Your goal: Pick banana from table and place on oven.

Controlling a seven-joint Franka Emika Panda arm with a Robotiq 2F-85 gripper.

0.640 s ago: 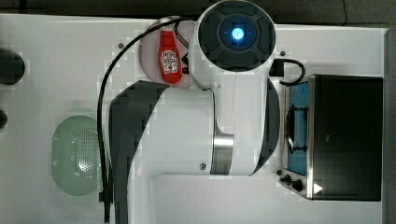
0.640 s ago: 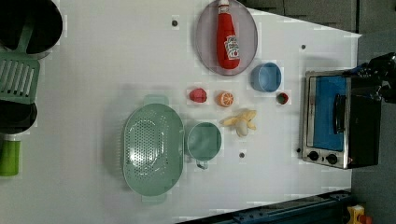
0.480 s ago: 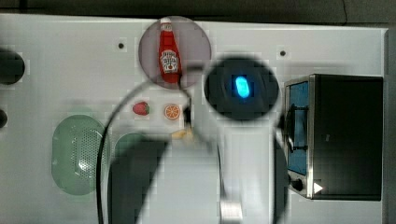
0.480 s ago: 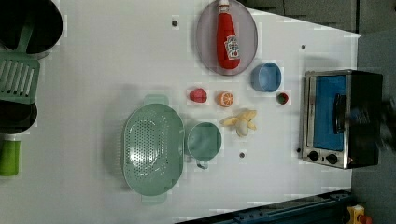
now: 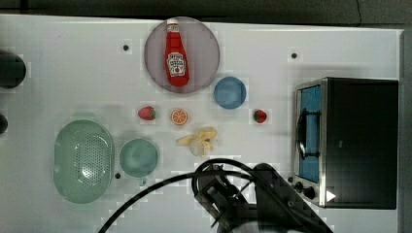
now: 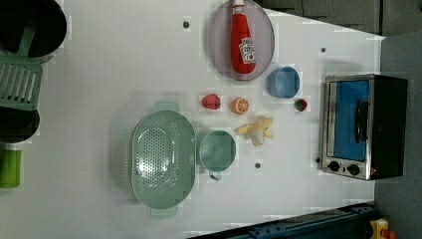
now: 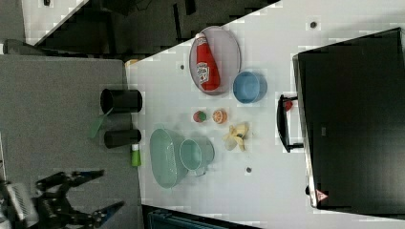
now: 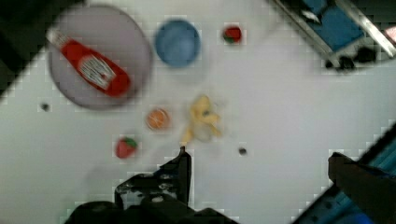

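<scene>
The pale yellow banana (image 5: pixel 199 141) (image 6: pixel 256 131) (image 7: pixel 236 135) lies on the white table (image 5: pixel 73 73), near the middle, with nothing touching it. The oven (image 5: pixel 362 141) (image 6: pixel 366 124) (image 7: pixel 353 119) stands at the top view's right, black top bare, blue glass door shut. My arm's dark wrist (image 5: pixel 221 196) with its cable sits at the top view's bottom edge, just below the banana. In the wrist view my gripper (image 8: pixel 257 156) is open and holds nothing; one finger (image 8: pixel 184 163) stands just short of the banana (image 8: pixel 201 116).
A ketchup bottle (image 5: pixel 176 54) lies on a grey plate (image 5: pixel 204 53). Around the banana are a blue bowl (image 5: pixel 230 92), an orange slice (image 5: pixel 179 116) and two strawberries (image 5: pixel 146 113) (image 5: pixel 260 116). A green colander (image 5: pixel 83 161) and green cup (image 5: pixel 139 158) stand at the top view's left.
The arm, which covered the middle of the top view, has swung down to the top view's bottom edge, uncovering the banana and the fruit. Nothing on the table moved.
</scene>
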